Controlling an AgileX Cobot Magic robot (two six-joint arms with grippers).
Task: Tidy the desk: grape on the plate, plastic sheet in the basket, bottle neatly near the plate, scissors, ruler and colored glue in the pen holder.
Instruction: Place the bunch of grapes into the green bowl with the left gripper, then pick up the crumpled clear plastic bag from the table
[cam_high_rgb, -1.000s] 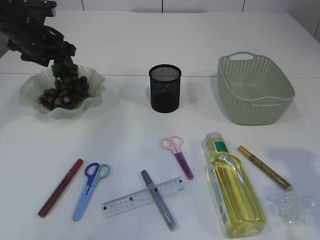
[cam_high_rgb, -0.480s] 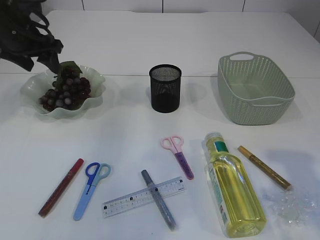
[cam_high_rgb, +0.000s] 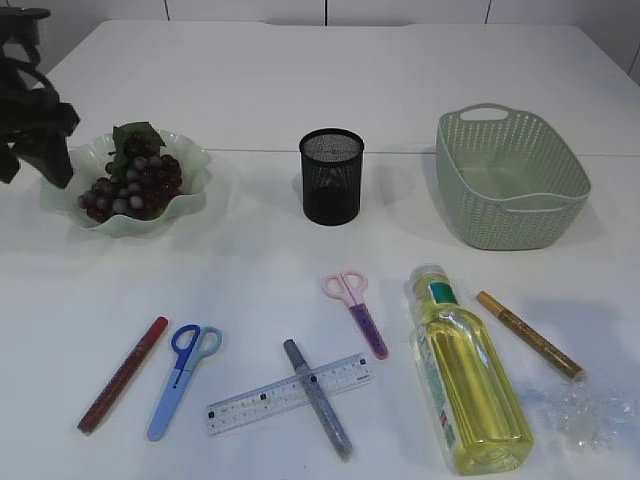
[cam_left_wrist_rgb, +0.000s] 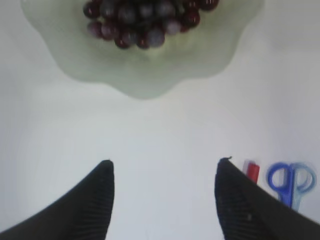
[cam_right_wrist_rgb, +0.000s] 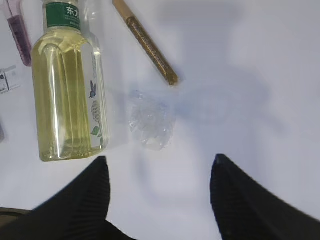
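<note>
The dark grape bunch lies on the pale green plate. My left gripper hovers open and empty over bare table just in front of the plate; its arm is at the far left. My right gripper is open and empty above the crumpled plastic sheet. The yellow bottle lies on its side. Pink scissors, blue scissors, the ruler and red, grey and gold glue pens lie flat. The black pen holder stands mid-table.
The green basket stands at the back right. The grey glue pen lies across the ruler. The plastic sheet sits at the front right corner, right of the bottle.
My left gripper has drawn back from over the plate to the left, leaving the grape bunch lying on the plate. The right gripper has not moved.
</note>
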